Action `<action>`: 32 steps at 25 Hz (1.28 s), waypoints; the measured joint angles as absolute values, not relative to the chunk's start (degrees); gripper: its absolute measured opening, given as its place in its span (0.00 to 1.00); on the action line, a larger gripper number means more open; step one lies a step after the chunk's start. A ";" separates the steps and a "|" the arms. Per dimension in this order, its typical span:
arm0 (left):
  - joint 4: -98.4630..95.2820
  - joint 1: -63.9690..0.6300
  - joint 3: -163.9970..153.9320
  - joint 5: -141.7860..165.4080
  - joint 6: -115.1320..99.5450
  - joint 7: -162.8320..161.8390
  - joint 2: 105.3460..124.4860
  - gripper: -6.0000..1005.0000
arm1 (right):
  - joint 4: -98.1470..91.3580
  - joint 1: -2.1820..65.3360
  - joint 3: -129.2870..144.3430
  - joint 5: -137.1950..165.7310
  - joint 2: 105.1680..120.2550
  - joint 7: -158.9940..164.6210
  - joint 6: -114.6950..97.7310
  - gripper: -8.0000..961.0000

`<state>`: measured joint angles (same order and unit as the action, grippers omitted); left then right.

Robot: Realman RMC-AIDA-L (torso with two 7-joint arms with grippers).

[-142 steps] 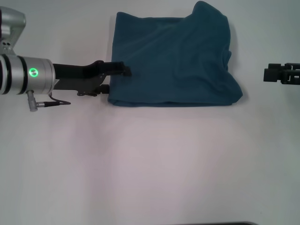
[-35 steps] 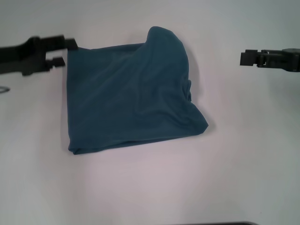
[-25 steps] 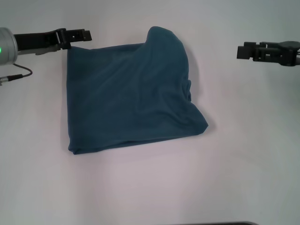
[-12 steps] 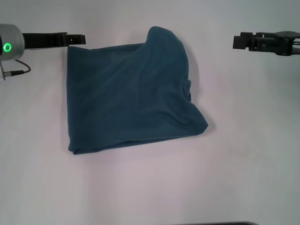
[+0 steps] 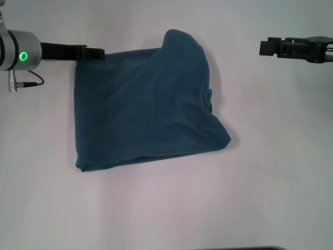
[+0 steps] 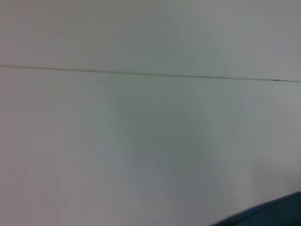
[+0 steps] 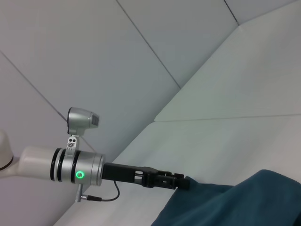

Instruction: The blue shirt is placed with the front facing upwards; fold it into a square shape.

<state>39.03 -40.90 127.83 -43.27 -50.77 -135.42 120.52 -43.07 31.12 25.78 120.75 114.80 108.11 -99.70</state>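
You have the white table [image 5: 166, 208] filling the head view, and on it, a little left of centre and toward the far half, lies the blue shirt [image 5: 140, 109], folded into a rough, slightly skewed rectangle. Its left edge runs fairly straight, its near edge slopes from the near-left corner up toward a pointed near-right corner, and at the far right the cloth bulges into a rounded hump that breaks the square outline. You can see soft creases running across the top layer; no lettering, collar or label shows on the upper face. Your left gripper [image 5: 96, 52] reaches in level from the left, and its dark tip meets the shirt's far-left corner; seen edge-on like this, you cannot tell whether its fingers are parted or pinched together on the cloth. The right wrist view shows the same contact, the left gripper [image 7: 181, 182] at the shirt's [image 7: 235, 202] edge. In the left wrist view you get only pale surface with a sliver of the shirt [image 6: 277, 214] in one corner. Your right gripper [image 5: 266, 47] hangs at the far right, well apart from the shirt, and you cannot tell its finger state either.
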 joint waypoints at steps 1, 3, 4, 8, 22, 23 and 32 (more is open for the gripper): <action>39.02 -40.90 127.86 -43.25 -50.67 -135.46 120.57 0.79 | -43.07 31.03 25.67 120.76 114.80 108.10 -99.78 0.74; 39.02 -40.91 127.88 -43.24 -50.57 -135.66 120.63 0.79 | -43.06 30.91 25.51 120.76 114.80 108.11 -99.84 0.74; 39.02 -40.91 127.88 -43.21 -50.63 -135.88 120.66 0.79 | -43.07 30.85 25.46 120.76 114.79 108.11 -99.85 0.74; 39.51 -40.89 127.58 -42.31 -51.49 -137.28 120.67 0.72 | -42.98 30.78 25.41 120.76 114.74 108.11 -99.90 0.74; 43.86 -40.04 126.47 -40.07 -52.39 -137.99 122.22 0.40 | -42.97 30.76 25.40 120.72 114.69 108.69 -100.03 0.74; 43.96 -40.01 126.46 -40.05 -52.48 -137.99 122.24 0.36 | -42.97 30.76 25.40 120.72 114.68 108.69 -100.02 0.74; 44.27 -39.98 126.38 -39.88 -52.86 -137.99 122.26 0.06 | -42.98 30.77 25.40 120.66 114.60 108.73 -100.02 0.74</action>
